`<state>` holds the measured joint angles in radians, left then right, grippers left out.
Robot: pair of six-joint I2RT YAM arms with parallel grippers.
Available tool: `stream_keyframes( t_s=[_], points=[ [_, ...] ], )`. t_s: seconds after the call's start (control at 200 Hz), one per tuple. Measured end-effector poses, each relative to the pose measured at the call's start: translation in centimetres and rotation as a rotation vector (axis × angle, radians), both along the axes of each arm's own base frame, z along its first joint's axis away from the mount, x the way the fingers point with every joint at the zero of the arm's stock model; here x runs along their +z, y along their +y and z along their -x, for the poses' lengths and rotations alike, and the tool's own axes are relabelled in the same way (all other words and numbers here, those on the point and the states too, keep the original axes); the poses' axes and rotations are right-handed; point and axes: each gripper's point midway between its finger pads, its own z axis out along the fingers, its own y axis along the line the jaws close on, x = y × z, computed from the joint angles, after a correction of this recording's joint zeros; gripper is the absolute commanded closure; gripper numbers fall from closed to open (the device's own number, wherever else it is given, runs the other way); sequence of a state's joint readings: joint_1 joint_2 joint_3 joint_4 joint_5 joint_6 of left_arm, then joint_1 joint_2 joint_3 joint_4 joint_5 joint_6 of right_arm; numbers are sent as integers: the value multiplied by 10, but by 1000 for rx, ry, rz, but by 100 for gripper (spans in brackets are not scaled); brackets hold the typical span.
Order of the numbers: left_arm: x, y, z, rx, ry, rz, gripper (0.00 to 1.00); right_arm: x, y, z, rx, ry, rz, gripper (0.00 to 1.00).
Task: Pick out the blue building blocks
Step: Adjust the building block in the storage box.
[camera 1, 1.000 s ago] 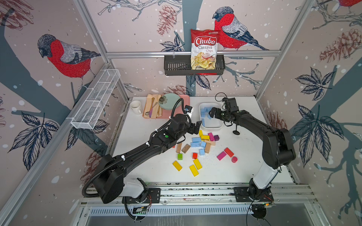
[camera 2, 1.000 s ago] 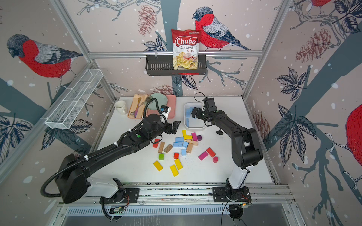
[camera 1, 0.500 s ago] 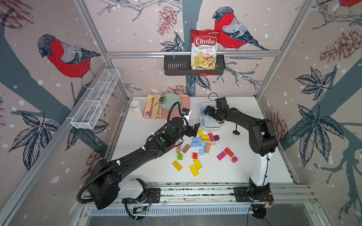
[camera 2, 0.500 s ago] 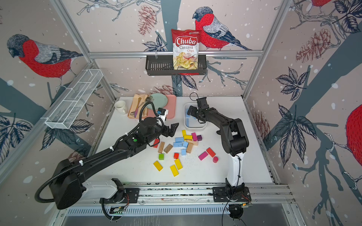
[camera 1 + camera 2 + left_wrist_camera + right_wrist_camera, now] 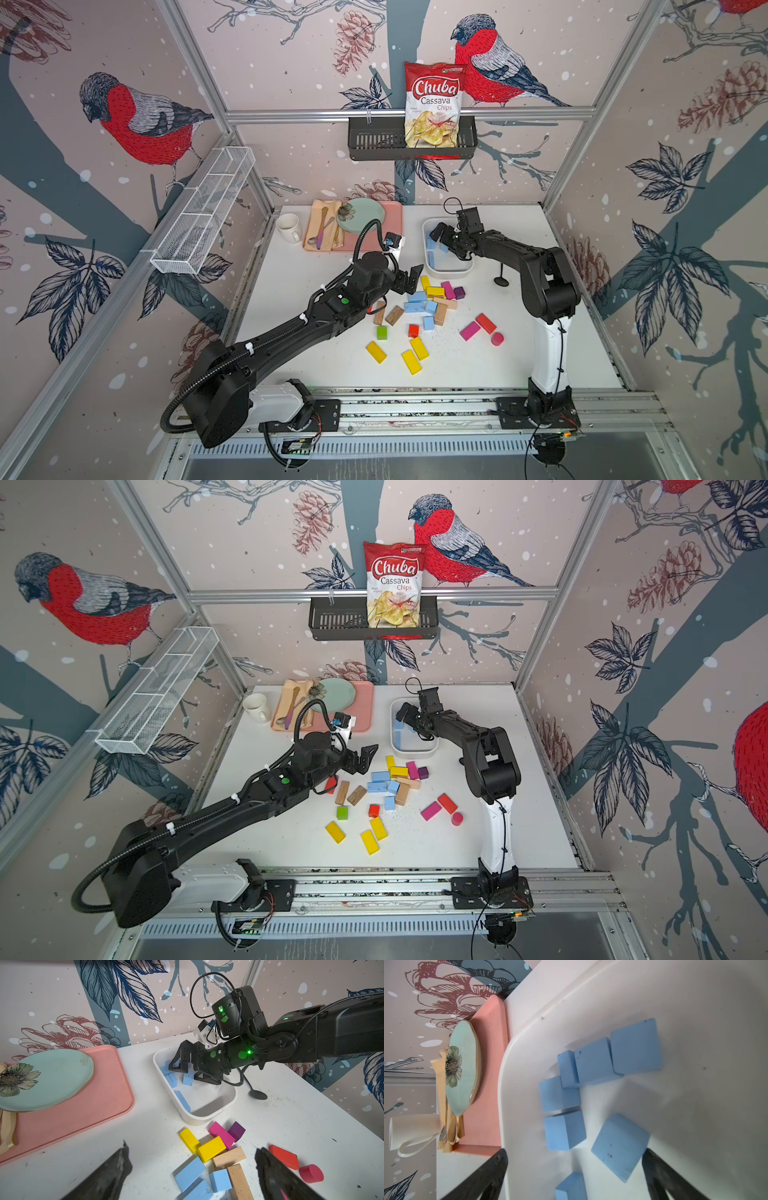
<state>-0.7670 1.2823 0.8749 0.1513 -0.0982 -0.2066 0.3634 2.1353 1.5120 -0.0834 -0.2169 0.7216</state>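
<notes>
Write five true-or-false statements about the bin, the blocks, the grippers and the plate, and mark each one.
1. Some blue building blocks lie in the white bin. True.
2. The right gripper is open over the bin and holds nothing. True.
3. No blue building blocks remain on the table. False: several still lie in the pile beside the yellow blocks.
4. The left gripper is shut on a yellow block. False: it is open and empty, near the pile.
5. The teal plate rests on the pink tray. True.
</notes>
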Motion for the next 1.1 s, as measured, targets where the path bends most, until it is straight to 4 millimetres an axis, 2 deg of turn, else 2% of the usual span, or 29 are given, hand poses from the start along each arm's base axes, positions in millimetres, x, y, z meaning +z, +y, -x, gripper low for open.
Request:
stream_keyframes(
  t_s=[0.56, 1.096],
  points=[
    [-6, -1, -1, 0, 13, -6, 3, -7, 13, -24, 38, -16, -32, 0],
    [-11, -4, 0, -12, 27, -8, 3, -8, 20, -22, 50, 15, -79, 0]
  ],
)
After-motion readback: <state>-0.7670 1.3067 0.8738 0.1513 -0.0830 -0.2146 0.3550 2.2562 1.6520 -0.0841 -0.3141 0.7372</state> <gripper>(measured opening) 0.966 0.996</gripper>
